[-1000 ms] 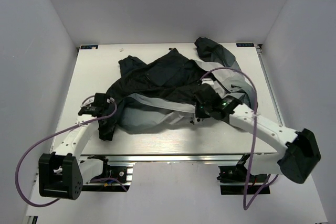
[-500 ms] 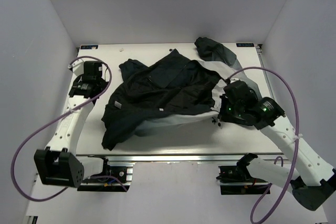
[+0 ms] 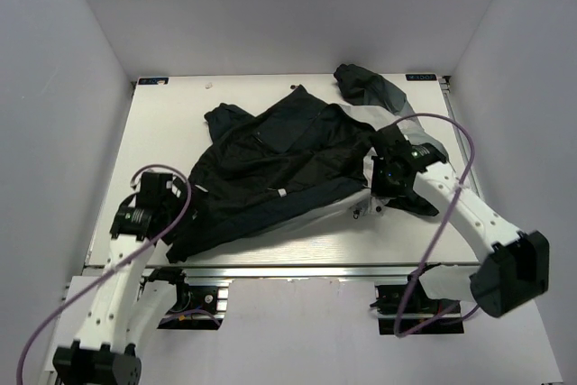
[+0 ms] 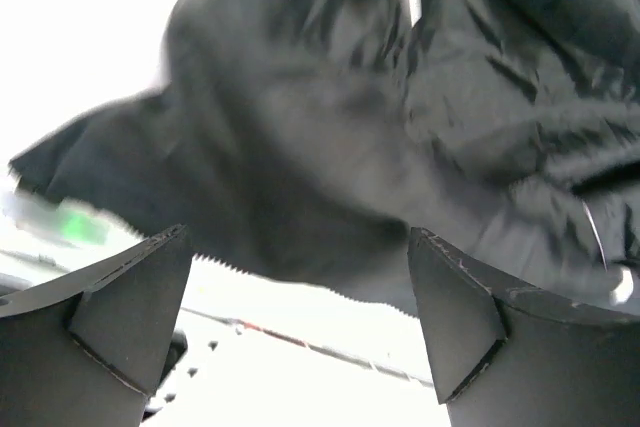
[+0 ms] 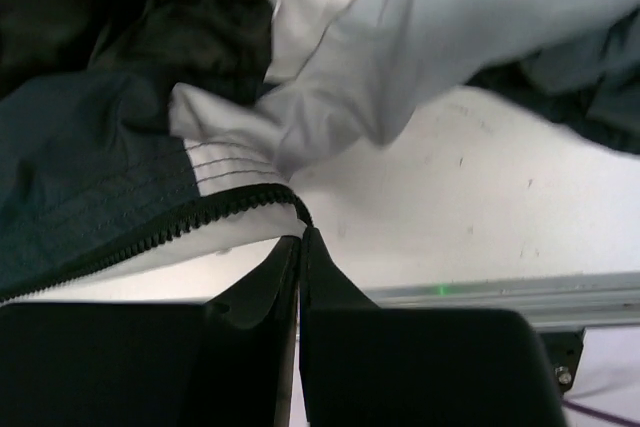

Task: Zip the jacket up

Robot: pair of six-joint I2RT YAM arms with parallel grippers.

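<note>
Across the centre of the counter (image 3: 162,114) lies the jacket (image 3: 270,155), crumpled, dark side uppermost, spreading from 7 o'clock to 1 o'clock. One grey-to-charcoal sleeve (image 3: 368,87) is bunched at 1 o'clock, near the far edge. A light grey band (image 3: 315,209) shows along the near edge of the garment, toward 5 o'clock.

Left fingers (image 4: 125,312): positioned at 8 o'clock, at the jacket's lower left corner. They stand wide apart. Dark fabric fills the wrist view beyond the tips, and nothing is pinched between them.

Right fingers (image 5: 255,297): positioned at 4 o'clock, at the garment's right edge. They are pressed together. The zipper (image 5: 150,232) runs along the light grey hem straight into the fingertips, and its end is pinched there, well above the bare counter. More light grey fabric is folded over beyond the tips.
</note>
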